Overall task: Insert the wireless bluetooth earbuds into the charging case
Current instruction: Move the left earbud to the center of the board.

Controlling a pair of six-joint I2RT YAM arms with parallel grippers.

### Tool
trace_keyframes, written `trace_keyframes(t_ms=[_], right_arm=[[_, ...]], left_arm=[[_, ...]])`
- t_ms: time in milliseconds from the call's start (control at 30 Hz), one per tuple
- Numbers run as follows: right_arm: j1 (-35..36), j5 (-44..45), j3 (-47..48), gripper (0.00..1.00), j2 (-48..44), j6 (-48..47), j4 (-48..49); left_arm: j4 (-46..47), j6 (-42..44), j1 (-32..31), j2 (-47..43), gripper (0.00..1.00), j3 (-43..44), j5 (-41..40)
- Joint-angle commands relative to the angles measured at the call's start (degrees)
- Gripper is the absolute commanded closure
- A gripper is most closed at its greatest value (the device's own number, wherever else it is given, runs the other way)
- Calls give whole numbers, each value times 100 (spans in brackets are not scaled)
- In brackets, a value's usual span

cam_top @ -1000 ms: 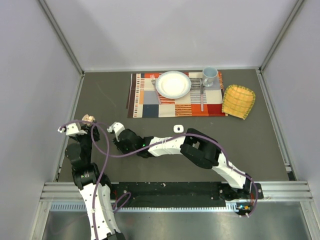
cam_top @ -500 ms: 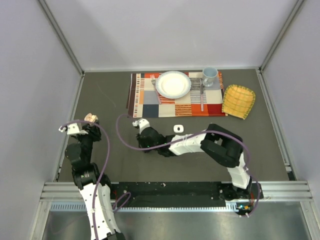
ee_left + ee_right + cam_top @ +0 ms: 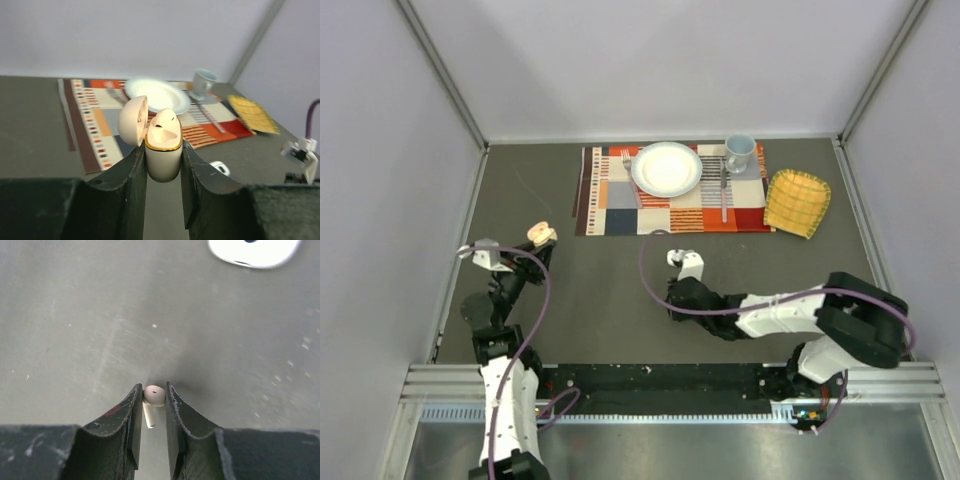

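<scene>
My left gripper (image 3: pixel 163 152) is shut on a pinkish-beige charging case (image 3: pixel 163 162) with a gold rim and holds it upright above the table. Its lid (image 3: pixel 133 120) hangs open to the left, and one pinkish earbud (image 3: pixel 164 119) sits inside. The case shows at the left in the top view (image 3: pixel 540 235). My right gripper (image 3: pixel 154 390) is shut on a pinkish-beige earbud (image 3: pixel 154 395), stem toward the camera, low over the table's middle (image 3: pixel 674 290). A white charging case (image 3: pixel 252 250) lies just ahead of it. Other earbuds are not in view.
A patterned placemat (image 3: pixel 610 205) at the back carries a white plate (image 3: pixel 667 168), a fork (image 3: pixel 628 165), a knife (image 3: pixel 724 190) and a pale blue cup (image 3: pixel 739 151). A yellow cloth (image 3: pixel 797 203) lies to its right. Walls close in on three sides.
My right arm has swung from beside the left gripper rightward to the table's middle, beside the white case. My left gripper has moved right with the open case.
</scene>
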Motion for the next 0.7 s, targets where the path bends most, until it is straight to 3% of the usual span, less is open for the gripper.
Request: trace_keyframes(t_ms=[0, 167, 333, 467, 667], right_arm=[[2, 834, -501, 77, -1006, 696, 91], [-7, 1530, -827, 76, -1683, 1117, -321], [-7, 1952, -915, 76, -1869, 1372, -717], [-16, 1979, -986, 76, -1729, 1478, -823], [-7, 2032, -1091, 75, -1544, 1602, -797]], left_arm=[[1606, -218, -570, 458, 100, 69, 633], [1685, 773, -1862, 739, 100, 87, 572], [2220, 1021, -3073, 924, 100, -115, 572], [2573, 925, -3664, 977, 100, -326, 397], [2363, 1389, -4368, 1047, 100, -476, 71]])
